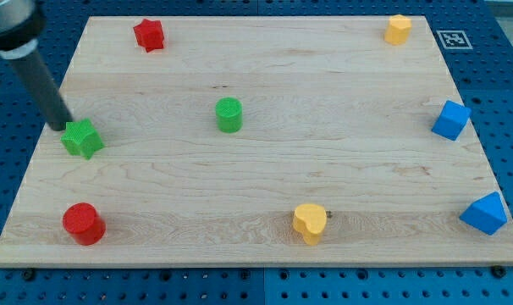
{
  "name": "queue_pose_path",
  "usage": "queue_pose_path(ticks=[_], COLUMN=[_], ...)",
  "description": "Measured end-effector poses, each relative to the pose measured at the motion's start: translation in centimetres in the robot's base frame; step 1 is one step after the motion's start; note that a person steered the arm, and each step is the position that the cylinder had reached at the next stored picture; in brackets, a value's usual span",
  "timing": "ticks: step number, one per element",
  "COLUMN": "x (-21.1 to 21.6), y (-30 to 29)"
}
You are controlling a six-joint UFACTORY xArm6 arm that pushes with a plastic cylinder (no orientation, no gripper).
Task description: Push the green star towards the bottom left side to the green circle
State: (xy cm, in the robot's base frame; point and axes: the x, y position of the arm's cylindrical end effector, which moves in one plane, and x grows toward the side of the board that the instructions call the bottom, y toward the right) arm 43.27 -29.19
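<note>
My tip (pixel 63 127) sat at the view's left edge of the table (pixel 265 174), touching or just beside the upper-left side of the green star (pixel 82 138). No gripper was fitted to the rod, so there was no open or closed state to record. The green star lay well apart from the green circle (pixel 228 114), to its left and slightly lower. A red cylinder (pixel 84 224) sat below the star.
</note>
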Motion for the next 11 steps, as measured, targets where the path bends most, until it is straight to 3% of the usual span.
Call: queue_pose_path(ticks=[2, 4, 6, 9, 11], x=[5.2, 0.3, 3.1, 3.1, 3.0], y=[2.3, 3.5, 3.9, 5.6, 12.4])
